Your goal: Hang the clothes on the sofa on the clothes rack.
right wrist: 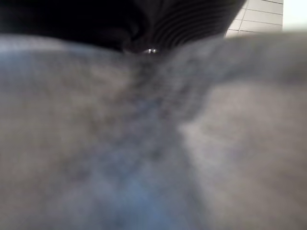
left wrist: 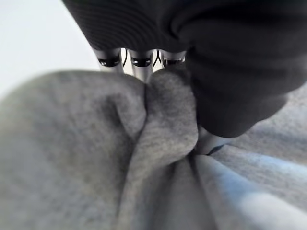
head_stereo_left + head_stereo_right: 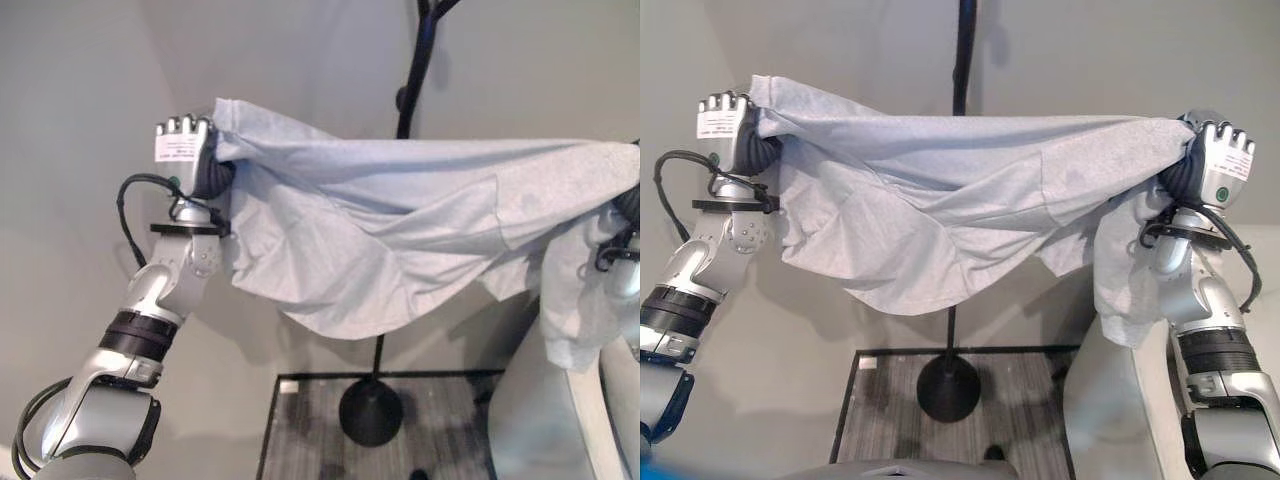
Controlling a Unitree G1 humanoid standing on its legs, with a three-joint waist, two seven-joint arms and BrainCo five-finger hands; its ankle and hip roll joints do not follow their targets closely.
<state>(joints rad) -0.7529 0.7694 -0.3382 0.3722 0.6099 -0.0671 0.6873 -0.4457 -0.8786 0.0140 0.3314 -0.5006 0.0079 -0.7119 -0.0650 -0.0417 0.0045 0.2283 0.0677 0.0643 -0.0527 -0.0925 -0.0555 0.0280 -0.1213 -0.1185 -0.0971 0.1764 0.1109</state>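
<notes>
A pale grey-blue shirt [image 3: 960, 190] hangs stretched between my two raised hands. My left hand [image 3: 728, 128] is shut on one end of it, and the left wrist view shows the cloth [image 2: 163, 120] bunched against its fingers [image 2: 139, 62]. My right hand [image 3: 1218, 160] is shut on the other end, where a sleeve [image 3: 1120, 285] dangles below. Behind the shirt stands the black clothes rack: its pole [image 3: 964, 50] rises above the cloth and its round base [image 3: 948, 388] rests on the floor. The shirt hides the middle of the pole.
The rack's base stands on a grey striped floor with dark skirting [image 3: 880, 410]. A light grey sofa [image 3: 1120, 410] edge is at the lower right, below my right arm. A plain grey wall [image 3: 840, 40] is behind everything.
</notes>
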